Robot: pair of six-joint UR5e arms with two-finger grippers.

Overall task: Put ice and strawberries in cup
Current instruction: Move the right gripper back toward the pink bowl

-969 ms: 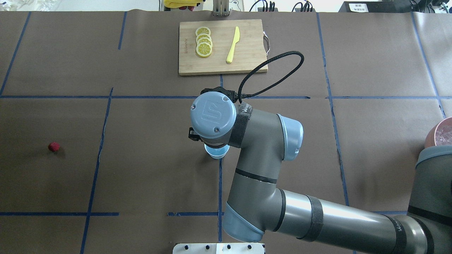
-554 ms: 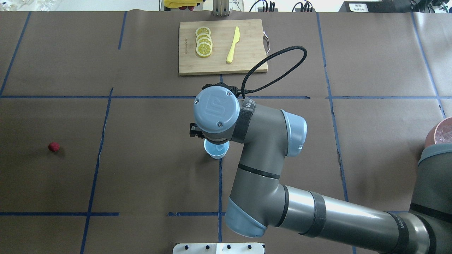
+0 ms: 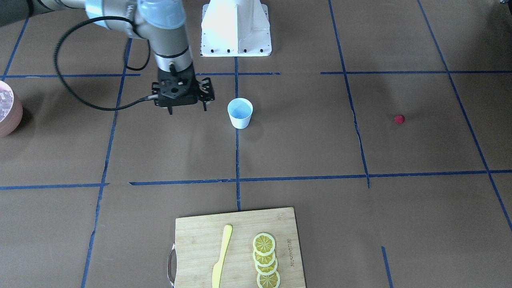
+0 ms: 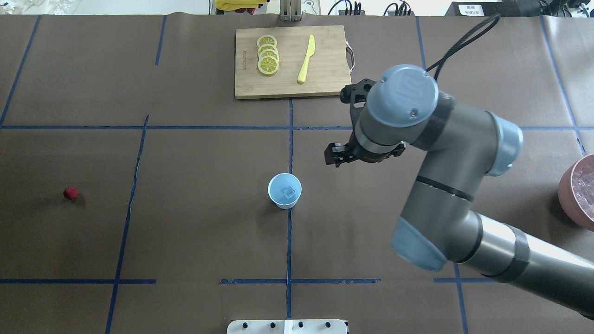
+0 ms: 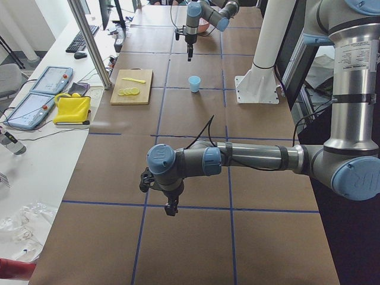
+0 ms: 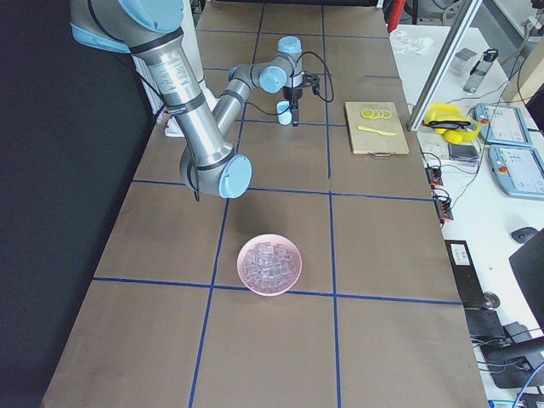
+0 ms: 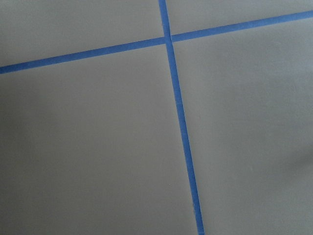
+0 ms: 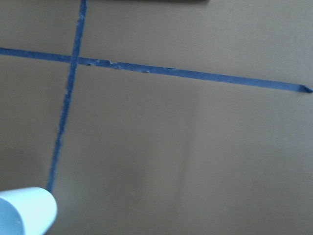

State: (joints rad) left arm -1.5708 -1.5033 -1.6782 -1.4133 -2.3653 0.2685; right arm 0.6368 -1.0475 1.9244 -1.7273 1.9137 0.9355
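- Inside the cup lies one ice cube.
- Strawberry lies well apart from it, not yet in.
- Right gripper beside the cup: spread, empty; left gripper: cannot tell.

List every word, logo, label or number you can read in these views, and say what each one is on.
"UR": embossed logo on the blue joint cap of the right arm.
Brand stamp burned into the cutting board: too small to read.
White label at the top right edge of the overhead view: print too small to read.
Nothing else is legible in any view.
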